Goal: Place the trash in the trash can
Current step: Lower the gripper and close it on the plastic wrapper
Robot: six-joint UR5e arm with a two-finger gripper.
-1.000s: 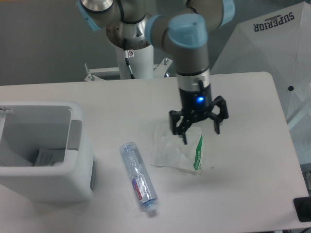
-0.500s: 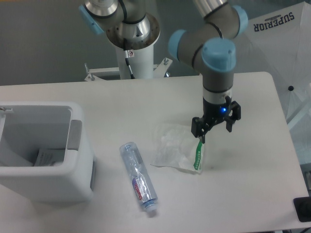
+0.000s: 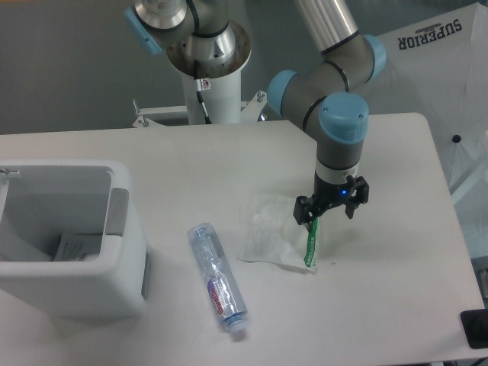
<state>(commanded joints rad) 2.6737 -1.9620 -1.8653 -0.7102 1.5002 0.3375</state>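
Gripper point(image 3: 331, 213) pointing down at the counter point(image 3: 381, 305), positioned over the right edge of the crumpled clear wrapper point(image 3: 273, 235). Its black fingers stand apart on either side of the upper end of the wrapper's green strip point(image 3: 310, 247); jaws spread, not closed on anything. Whether a fingertip touches the plastic cannot be told from this view. A blue light shows on the gripper body.

Wrapper lies flat on the counter, spreading to the left of and below the gripper in the frame, green strip running down from just under the fingers.

Clear bottle point(image 3: 217, 276) with purple-red label lies on its side, well to the left of the gripper and lower in the frame, just beyond the wrapper's left edge, cap end pointing toward the near edge of the counter. Not touching the wrapper as far as visible.

White trash can point(image 3: 84, 290) sits far to the left of the gripper at the counter's left edge, open top up, grey panel on its inner right wall; a piece of paper point(image 3: 72, 247) is visible inside it
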